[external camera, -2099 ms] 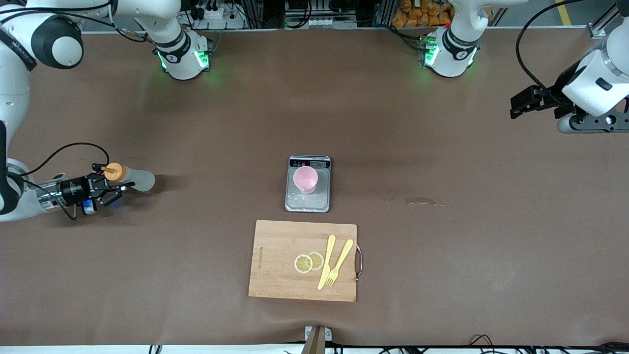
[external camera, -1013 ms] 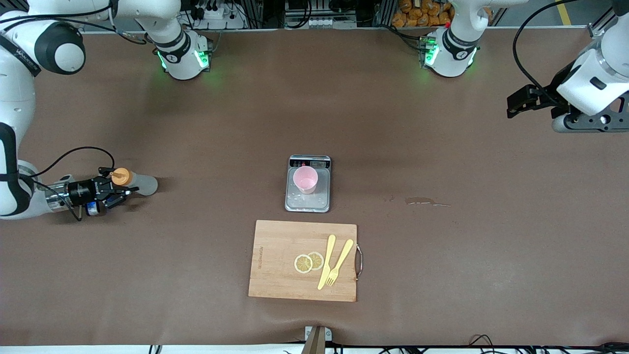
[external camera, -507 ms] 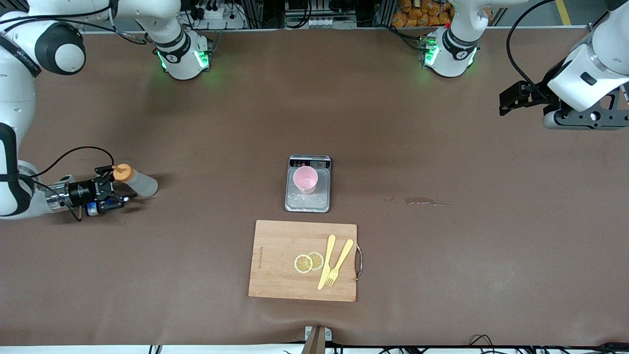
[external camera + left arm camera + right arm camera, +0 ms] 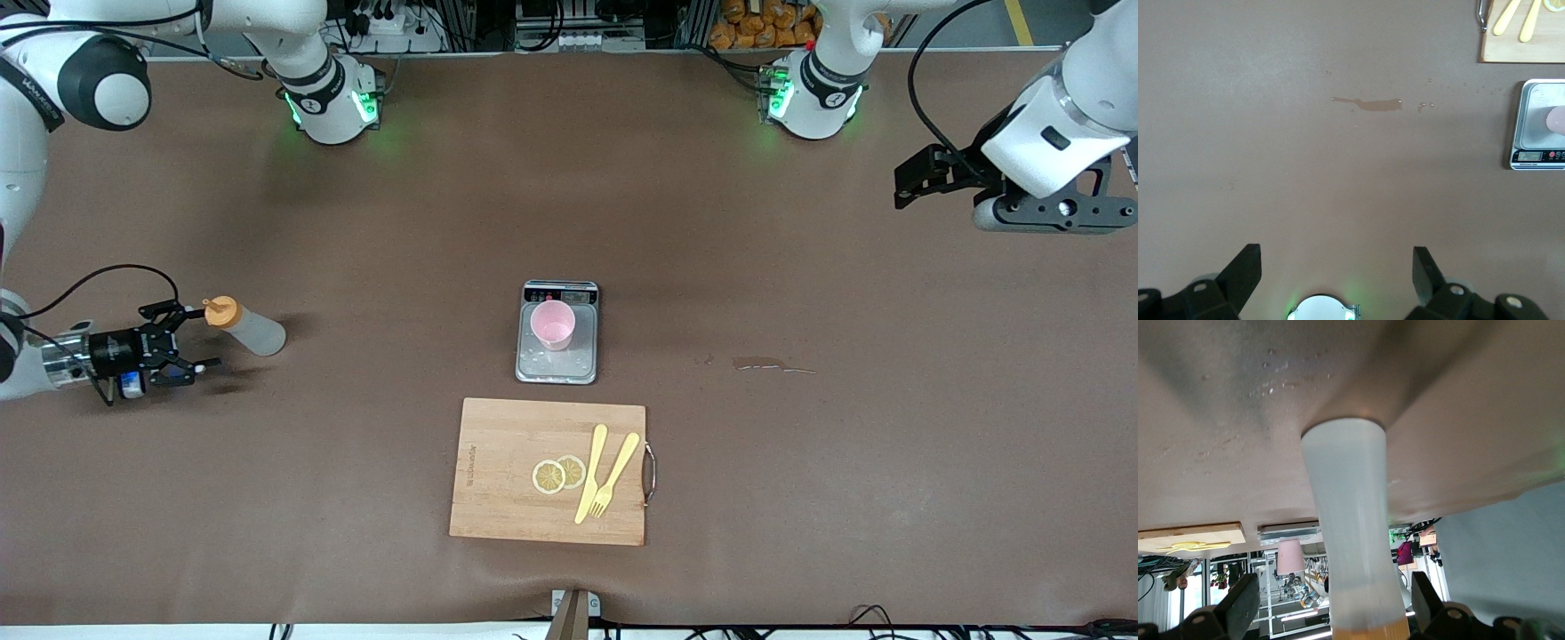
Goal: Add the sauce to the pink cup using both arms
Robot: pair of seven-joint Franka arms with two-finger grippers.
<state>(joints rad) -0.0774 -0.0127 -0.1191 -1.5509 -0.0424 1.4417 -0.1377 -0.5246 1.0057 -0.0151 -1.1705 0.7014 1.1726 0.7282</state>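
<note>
The right gripper (image 4: 182,342) is sitting low over the right arm's end of the table (image 4: 800,498), its fingers spread wide and holding nothing. The sauce (image 4: 244,327) is standing upright on the table just off the fingertips, its orange cap nearest them and clear of both. In the right wrist view the sauce (image 4: 1351,533) is filling the gap ahead of the fingers, with no contact showing.

The pink cup (image 4: 553,324) is standing on the scale (image 4: 557,364) mid-table, well apart from the right gripper, toward the left arm's end from it. Small droplets are lying on the scale plate beside the cup.

The left gripper (image 4: 916,173) is hanging in the air over the left arm's end of the table, waiting, fingers wide and empty. From it, the cup is well apart toward the table's middle. A thin spill (image 4: 1368,103) is lying on the table between the left gripper and the scale.

A board (image 4: 507,471) is lying nearer the camera than the scale, carrying two lemon slices (image 4: 558,474), a knife (image 4: 590,473) and a fork (image 4: 615,475).
</note>
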